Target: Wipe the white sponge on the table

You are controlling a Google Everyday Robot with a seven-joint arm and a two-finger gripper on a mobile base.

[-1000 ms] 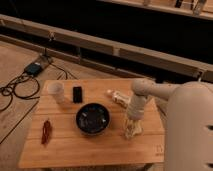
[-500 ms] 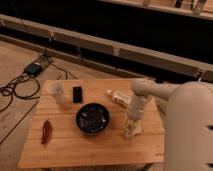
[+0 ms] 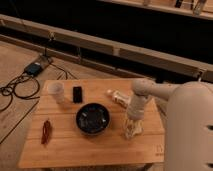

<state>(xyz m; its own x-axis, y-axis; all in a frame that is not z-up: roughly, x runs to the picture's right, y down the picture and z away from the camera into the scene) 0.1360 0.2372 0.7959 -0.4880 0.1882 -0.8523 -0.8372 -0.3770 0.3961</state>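
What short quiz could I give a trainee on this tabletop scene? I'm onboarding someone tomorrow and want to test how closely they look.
1. True or false: the gripper is down at the table, right of the black bowl.
2. Which object lies nearest the table's left edge? A) white cup B) red chili pepper C) black bowl
3. Fill in: the small dark rectangular object lies just right of the ____.

Key: 1 true. 2 B. 3 white cup. The white sponge sits at the gripper.
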